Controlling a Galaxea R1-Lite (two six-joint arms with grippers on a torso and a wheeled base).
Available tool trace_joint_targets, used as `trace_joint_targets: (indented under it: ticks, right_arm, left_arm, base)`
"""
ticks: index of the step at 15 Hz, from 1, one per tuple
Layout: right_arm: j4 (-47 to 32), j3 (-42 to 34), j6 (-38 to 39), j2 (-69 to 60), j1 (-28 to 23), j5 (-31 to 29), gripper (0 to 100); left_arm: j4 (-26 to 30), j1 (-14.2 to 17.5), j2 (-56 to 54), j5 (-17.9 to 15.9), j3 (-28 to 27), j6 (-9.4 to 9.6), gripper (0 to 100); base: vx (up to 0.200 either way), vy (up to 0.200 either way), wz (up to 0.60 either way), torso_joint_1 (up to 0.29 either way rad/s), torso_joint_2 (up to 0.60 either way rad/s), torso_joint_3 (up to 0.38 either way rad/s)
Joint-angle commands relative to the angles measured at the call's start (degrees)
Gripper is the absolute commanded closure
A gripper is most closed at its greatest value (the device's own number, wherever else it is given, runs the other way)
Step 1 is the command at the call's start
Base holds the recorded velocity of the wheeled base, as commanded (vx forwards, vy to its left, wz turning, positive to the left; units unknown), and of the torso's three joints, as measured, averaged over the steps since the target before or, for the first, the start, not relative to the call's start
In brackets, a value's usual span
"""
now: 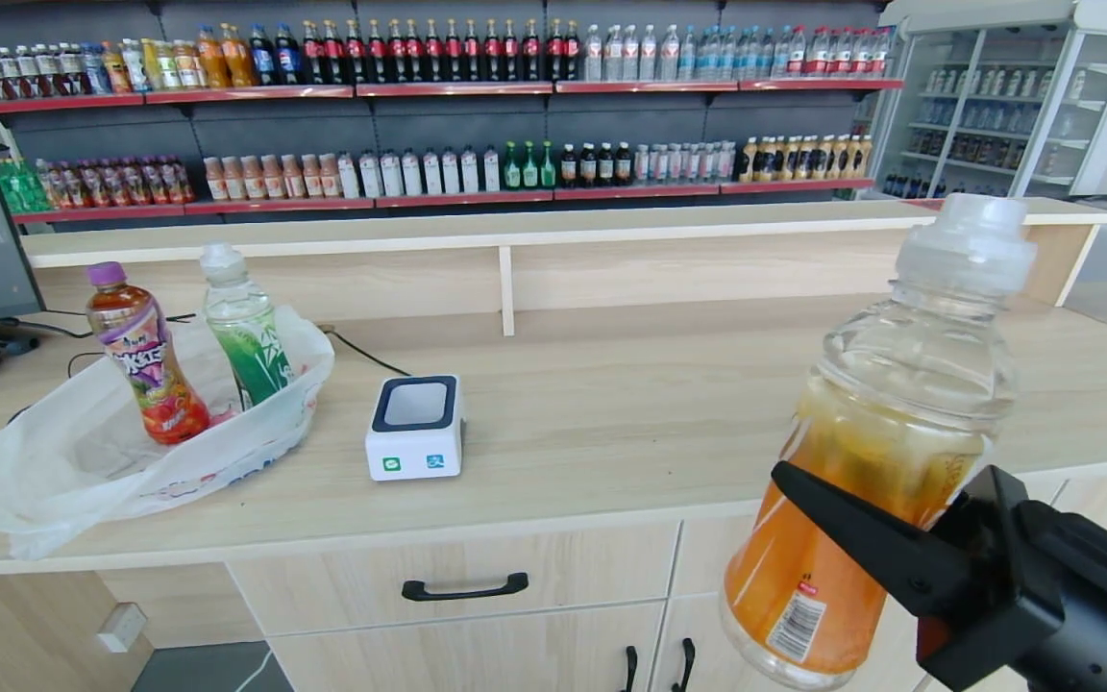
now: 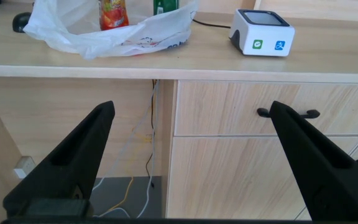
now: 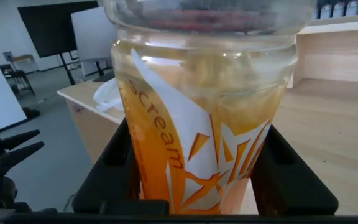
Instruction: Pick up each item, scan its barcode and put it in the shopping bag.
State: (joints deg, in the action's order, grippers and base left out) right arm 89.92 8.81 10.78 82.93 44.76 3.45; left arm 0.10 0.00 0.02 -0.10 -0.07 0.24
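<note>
Orange drink bottle [image 1: 861, 481] is sitting clamped in right gripper [image 3: 204, 186] at near right, tilting, probably to aim its barcode [image 1: 797, 625] at the scanner [image 1: 415, 427]. Shopping bag [image 1: 63, 461] is lying left. Left gripper [image 2: 191, 124] is hanging spread wide, empty.

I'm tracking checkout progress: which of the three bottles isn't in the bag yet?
The orange bottle, held by the right gripper; the purple-capped bottle and the green-labelled bottle stand in the white bag.

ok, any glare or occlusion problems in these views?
Head view: orange bottle, held close, blocks the lower right; scanner window reflects pale light. Right wrist view: highlights on the clear shoulder of the bottle in the right gripper. Left wrist view: even light; left gripper fingers frame the cabinet.
</note>
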Motion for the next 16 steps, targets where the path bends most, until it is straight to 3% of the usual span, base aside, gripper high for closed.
trace_joint_targets:
  ticks: [1, 4, 13, 16]
  right_arm:
    - [0.1, 0.0, 0.7, 0.7, 0.1, 2.0, 100]
    - [0.1, -0.9, 4.2, 0.6, 0.2, 6.0, 100]
    - [0.1, 7.4, 20.7, 2.4, 4.6, 6.1, 100]
    - [0.1, 9.7, 22.8, 2.7, 5.2, 6.1, 100]
  left_arm:
    - [0.0, 0.0, 0.0, 0.0, 0.1, 0.02, 0]
    - [0.0, 0.0, 0.0, 0.0, 0.0, 0.02, 0]
    - [0.0, 0.0, 0.0, 0.0, 0.0, 0.02, 0]
    - [0.0, 0.0, 0.0, 0.0, 0.0, 0.02, 0]
  base:
    - [0.000, 0.000, 0.00, 0.000, 0.00, 0.000]
    - [0.000, 0.000, 0.00, 0.000, 0.00, 0.000]
    - [0.000, 0.000, 0.00, 0.000, 0.00, 0.000]
    - [0.000, 0.000, 0.00, 0.000, 0.00, 0.000]
